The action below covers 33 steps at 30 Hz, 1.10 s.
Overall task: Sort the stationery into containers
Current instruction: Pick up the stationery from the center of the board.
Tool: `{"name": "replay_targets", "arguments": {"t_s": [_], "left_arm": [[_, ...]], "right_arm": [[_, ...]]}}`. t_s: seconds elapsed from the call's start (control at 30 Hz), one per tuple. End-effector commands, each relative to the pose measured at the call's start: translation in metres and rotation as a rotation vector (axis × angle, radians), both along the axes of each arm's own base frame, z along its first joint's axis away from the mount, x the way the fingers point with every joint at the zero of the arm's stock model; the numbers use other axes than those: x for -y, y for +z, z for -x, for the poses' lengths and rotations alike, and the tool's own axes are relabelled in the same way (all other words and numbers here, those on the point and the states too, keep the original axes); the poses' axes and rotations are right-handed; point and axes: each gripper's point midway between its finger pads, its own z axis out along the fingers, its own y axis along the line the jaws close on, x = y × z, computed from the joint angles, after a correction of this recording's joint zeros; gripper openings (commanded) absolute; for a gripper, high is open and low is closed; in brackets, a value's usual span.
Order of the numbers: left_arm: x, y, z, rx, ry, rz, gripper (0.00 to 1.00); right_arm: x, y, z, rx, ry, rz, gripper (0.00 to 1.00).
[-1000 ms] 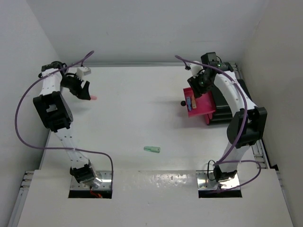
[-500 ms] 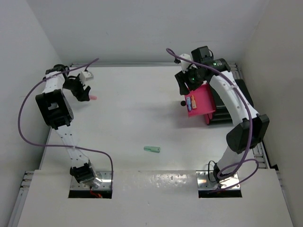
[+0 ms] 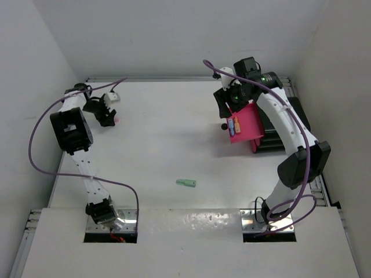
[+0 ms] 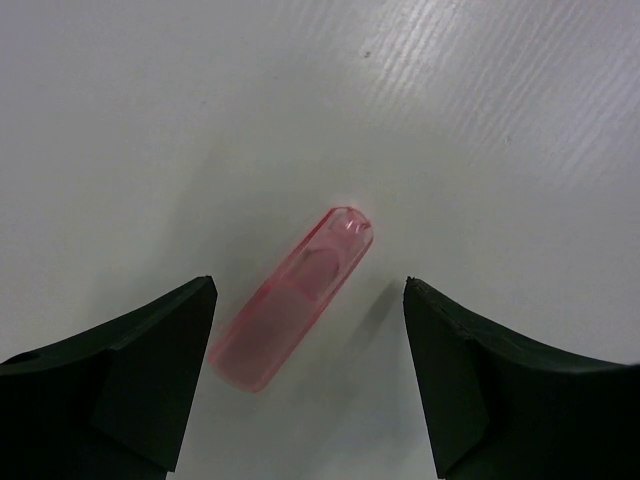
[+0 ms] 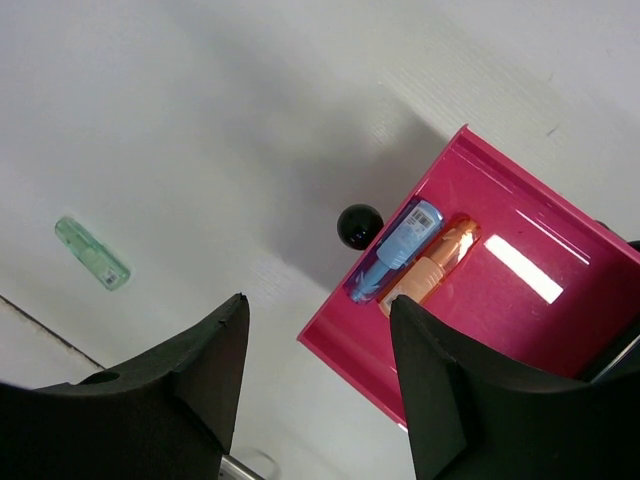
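Note:
A stubby pink piece [image 4: 295,298] lies flat on the white table at the far left [image 3: 117,119]. My left gripper [image 4: 310,375] is open just above it, its fingers on either side of the piece without touching it. A mint piece [image 3: 186,183] lies mid-table and shows in the right wrist view [image 5: 92,254]. The magenta drawer [image 5: 520,320] with a round black knob [image 5: 359,226] is pulled out of the black box [image 3: 272,133]. It holds a blue piece [image 5: 397,250] and an orange piece [image 5: 432,262]. My right gripper [image 5: 320,375] is open and empty above the drawer's front edge.
A small white camera mount sits on the left gripper. White walls close in the table at the back and sides. Purple cables loop from both arms. The arm bases stand on a metal plate [image 3: 191,223] at the near edge.
My left gripper has moved slightly right and lower onto the pink piece. My right gripper has lifted up and left off the drawer, and has held still for the last half second.

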Motion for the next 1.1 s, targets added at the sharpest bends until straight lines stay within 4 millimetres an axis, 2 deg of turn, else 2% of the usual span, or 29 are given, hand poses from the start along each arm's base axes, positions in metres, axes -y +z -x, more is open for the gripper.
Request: {"name": "replay_targets", "arguments": {"t_s": [0.0,0.1,0.2,0.27,0.3,0.33,0.37,0.4,0.43,0.5,0.57,0.67,0.7,0.77,0.8,0.83,0.87,0.9,0.93,0.97,1.0,1.03,1.07], "left_arm": [[0.013,-0.012,0.004,-0.019,-0.076,0.002,0.82],[0.010,-0.025,0.012,-0.058,-0.072,0.007,0.81],[0.009,-0.036,0.024,-0.105,-0.078,0.004,0.73],[0.010,-0.037,0.032,-0.119,-0.086,-0.008,0.63],[0.012,-0.047,0.043,-0.149,-0.085,-0.011,0.59],[0.011,-0.041,0.046,-0.138,-0.081,-0.023,0.50],[0.011,-0.042,0.051,-0.147,-0.079,-0.034,0.45],[0.011,-0.051,0.062,-0.173,-0.075,-0.057,0.40],[0.011,-0.048,0.067,-0.180,-0.075,-0.073,0.31],[0.013,-0.052,0.082,-0.216,-0.092,-0.099,0.23],[0.016,-0.050,0.089,-0.231,-0.088,-0.095,0.19],[0.044,-0.026,0.095,-0.229,-0.094,-0.002,0.16],[0.068,-0.003,0.094,-0.198,-0.117,0.067,0.13],[0.099,0.024,0.096,-0.179,-0.106,0.160,0.10],[0.127,0.056,0.089,-0.100,-0.130,0.221,0.06],[0.144,0.064,0.093,-0.094,-0.126,0.254,0.05],[0.158,0.077,0.094,-0.125,-0.040,0.306,0.02],[0.184,0.110,0.079,0.012,-0.065,0.305,0.00],[0.197,0.122,0.077,0.048,-0.050,0.315,0.00],[0.222,0.129,0.074,0.074,0.001,0.346,0.00],[0.231,0.160,0.076,0.159,0.021,0.370,0.00],[0.242,0.155,0.086,0.111,0.089,0.419,0.00],[0.260,0.186,0.085,0.227,0.057,0.454,0.00]], "right_arm": [[-0.002,0.019,0.006,0.040,0.003,-0.030,0.58],[-0.003,0.019,0.007,0.040,0.008,-0.029,0.58],[-0.003,0.021,0.008,0.042,0.007,-0.036,0.58],[-0.003,0.023,0.009,0.047,0.010,-0.037,0.57],[-0.003,0.024,0.009,0.053,0.012,-0.037,0.57],[-0.003,0.024,0.009,0.052,0.011,-0.037,0.57],[-0.002,0.025,0.010,0.054,0.009,-0.037,0.57],[-0.003,0.026,0.010,0.058,0.011,-0.039,0.57],[-0.003,0.026,0.010,0.058,0.012,-0.041,0.57],[-0.004,0.029,0.010,0.064,0.012,-0.051,0.57],[-0.007,0.033,0.011,0.068,0.015,-0.071,0.57],[-0.015,0.042,0.014,0.069,0.007,-0.158,0.57],[-0.015,0.044,0.020,0.059,-0.019,-0.192,0.58],[-0.022,0.053,0.016,0.094,-0.018,-0.269,0.59],[-0.024,0.054,0.022,0.065,-0.075,-0.324,0.60],[-0.028,0.060,0.017,0.094,-0.089,-0.366,0.60],[-0.031,0.064,0.015,0.097,-0.108,-0.402,0.60],[-0.037,0.071,0.014,0.096,-0.135,-0.469,0.61],[-0.040,0.074,0.012,0.096,-0.151,-0.502,0.61],[-0.044,0.078,0.011,0.100,-0.166,-0.538,0.61],[-0.049,0.078,0.012,0.066,-0.204,-0.584,0.61],[-0.053,0.089,0.005,0.108,-0.205,-0.625,0.62],[-0.057,0.088,0.003,0.091,-0.238,-0.657,0.62]]}}
